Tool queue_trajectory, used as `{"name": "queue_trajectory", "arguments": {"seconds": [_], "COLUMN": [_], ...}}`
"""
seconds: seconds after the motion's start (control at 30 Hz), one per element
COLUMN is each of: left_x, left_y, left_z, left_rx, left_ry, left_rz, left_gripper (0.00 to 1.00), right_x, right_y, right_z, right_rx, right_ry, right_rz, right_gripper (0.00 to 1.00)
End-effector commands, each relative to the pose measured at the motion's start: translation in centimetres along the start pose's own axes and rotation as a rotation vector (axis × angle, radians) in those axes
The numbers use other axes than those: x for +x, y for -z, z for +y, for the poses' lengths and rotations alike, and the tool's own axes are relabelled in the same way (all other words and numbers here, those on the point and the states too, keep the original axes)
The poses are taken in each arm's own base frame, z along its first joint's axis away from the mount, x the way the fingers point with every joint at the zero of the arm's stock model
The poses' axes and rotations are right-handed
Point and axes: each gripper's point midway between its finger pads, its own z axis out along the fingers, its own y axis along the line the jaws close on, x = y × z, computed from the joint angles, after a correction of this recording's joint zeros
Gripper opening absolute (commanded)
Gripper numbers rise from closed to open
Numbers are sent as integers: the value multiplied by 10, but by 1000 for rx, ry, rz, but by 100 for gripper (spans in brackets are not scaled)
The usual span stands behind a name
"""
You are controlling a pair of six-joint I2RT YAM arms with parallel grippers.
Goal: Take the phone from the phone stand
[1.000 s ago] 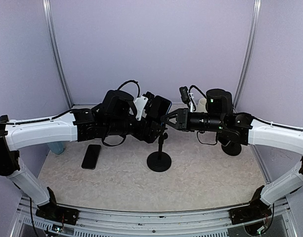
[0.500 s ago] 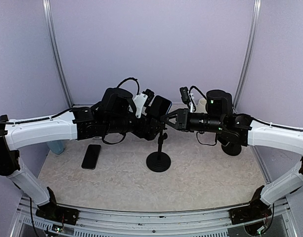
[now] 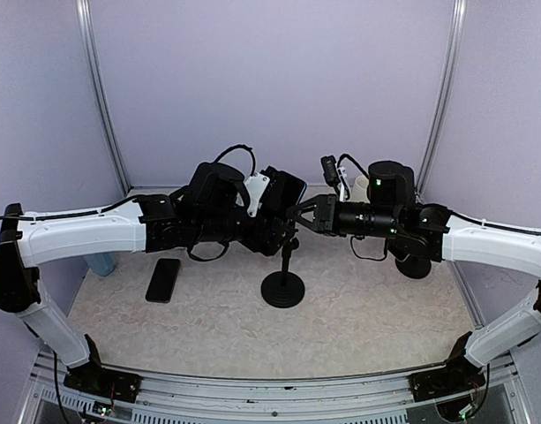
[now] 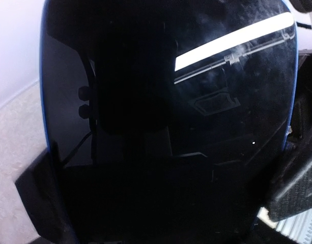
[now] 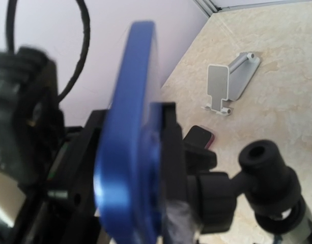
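Phone [image 3: 288, 188] is sitting clamped atop the phone stand [image 3: 283, 290], between the fingers of the left pincer [image 4: 166, 193] — they are standing wide on either side, and I cannot tell whether they are pressing. The right pincer [image 3: 298, 214] is pinching the phone stand just behind it. Nothing is coming free yet — gripping and lifting out are remaining.

You had the phone [image 4: 166, 127] filling nearly the whole view, its dark screen mirroring a bright light bar, with a blue rim at both sides. A black finger [image 4: 41, 203] low left and a ribbed pad [image 4: 295, 185] low right flanked it. Beige table [image 4: 13, 142] showed at the left.
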Motion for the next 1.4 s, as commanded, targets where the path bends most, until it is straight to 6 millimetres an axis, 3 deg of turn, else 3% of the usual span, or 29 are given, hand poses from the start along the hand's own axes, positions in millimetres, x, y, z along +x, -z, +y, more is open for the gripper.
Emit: {"name": "queue_trajectory", "arguments": {"seconds": [0.0, 0.1, 0.23, 0.67, 0.8, 0.93, 1.0, 1.2, 1.37], "left_x": [-11, -16, -14, 9, 13, 6, -3, -28, -30], "left_y": [-1, 4, 9, 15, 18, 18, 19, 25, 22], "left_z": [17, 37, 63, 133, 146, 134, 115, 48, -15], "left_rx": [-52, -72, -146, -348, -399, -323, -215, 50, 235], "left_ry": [27, 91, 144, 235, 236, 222, 222, 125, 54], "left_rz": [-30, -54, -63, -19, -9, -37, -69, -147, -142], "left_gripper": [74, 59, 50, 40, 38, 37, 35, 33, 32], "right_x": [-29, -26, -22, -16, -16, -15, -15, -20, -25], "right_y": [12, 14, 20, 33, 37, 34, 33, 30, 26], "right_z": [44, 42, 41, 37, 37, 33, 29, 24, 23], "right_rx": [-135, -131, -127, -113, -133, -125, -113, -78, -70], "right_ry": [68, 70, 82, 113, 109, 107, 109, 119, 124], "right_rz": [-102, -96, -92, -73, -78, -71, -71, -86, -96], "right_gripper": [0, 0, 0, 0, 0, 0, 0, 0, 0]}}
